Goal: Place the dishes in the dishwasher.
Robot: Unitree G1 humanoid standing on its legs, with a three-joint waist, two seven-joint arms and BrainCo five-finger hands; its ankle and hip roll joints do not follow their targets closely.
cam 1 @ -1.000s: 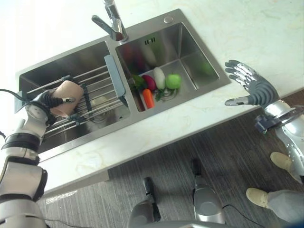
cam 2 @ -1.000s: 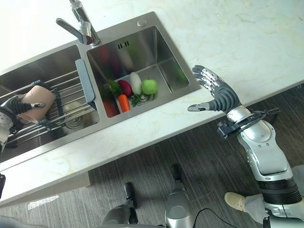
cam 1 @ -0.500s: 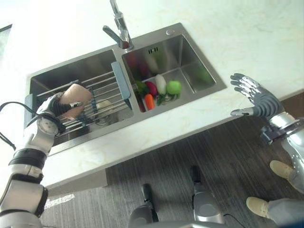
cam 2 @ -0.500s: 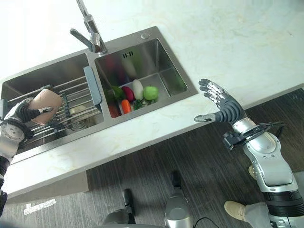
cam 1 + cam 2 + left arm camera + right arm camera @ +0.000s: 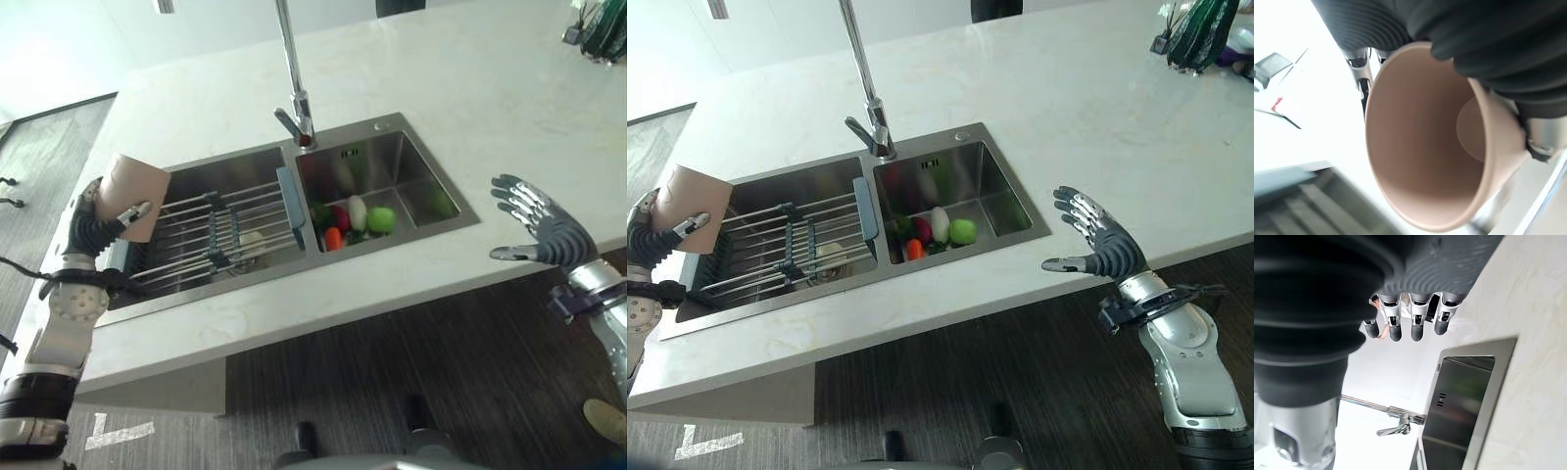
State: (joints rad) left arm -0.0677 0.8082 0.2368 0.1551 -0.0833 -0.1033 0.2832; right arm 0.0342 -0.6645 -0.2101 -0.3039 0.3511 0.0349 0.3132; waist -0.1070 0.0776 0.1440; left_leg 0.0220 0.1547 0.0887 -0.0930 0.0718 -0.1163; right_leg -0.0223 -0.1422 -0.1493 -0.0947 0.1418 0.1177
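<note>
Marble counter (image 5: 470, 88) all round: left hand (image 5: 93, 220) clasps the beige cup (image 5: 132, 196) (right hand (image 5: 549, 230) splayed, idle), which could slip into the sink (image 5: 211, 171).

Left hand (image 5: 1508, 54) grips a tan cup (image 5: 1420, 142).
</note>
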